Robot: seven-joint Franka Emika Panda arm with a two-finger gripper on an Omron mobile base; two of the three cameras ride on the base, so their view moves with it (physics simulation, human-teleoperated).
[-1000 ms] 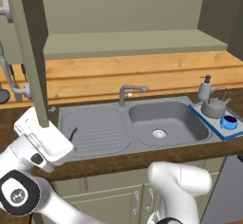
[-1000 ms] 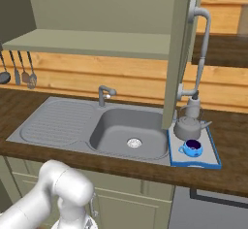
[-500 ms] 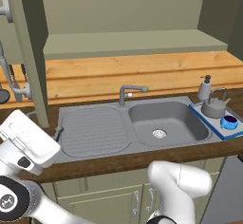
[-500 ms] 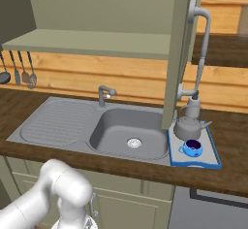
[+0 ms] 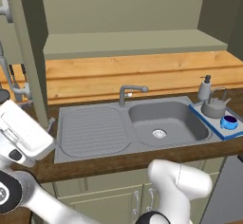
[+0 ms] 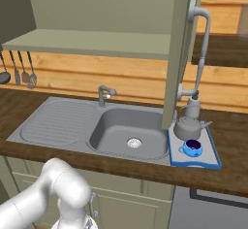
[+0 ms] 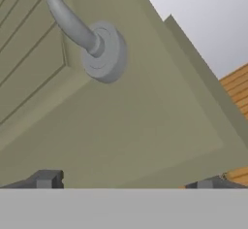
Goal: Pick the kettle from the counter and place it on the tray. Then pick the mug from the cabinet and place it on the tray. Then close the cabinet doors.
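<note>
At the bottom of the hand view the gripper (image 7: pixel 126 183) stands spread wide, its two dark tips far apart and holding nothing, close up against an olive-green cabinet door (image 7: pixel 121 121). The door's curved silver bar handle (image 7: pixel 72 26) meets its round mount in the upper left of that frame.

In the left base view, the open left door (image 5: pixel 26 52) runs down the left edge. In the right base view, the other open door (image 6: pixel 180 53) stands upper right of centre. The shelf (image 6: pixel 92 42) lies bare between them.

At the right of the counter (image 6: pixel 232 165), beside the sink (image 6: pixel 128 133), the tray (image 6: pixel 213 161) carries the kettle (image 6: pixel 188 126) and, just in front of it, the blue mug (image 6: pixel 193 148).
</note>
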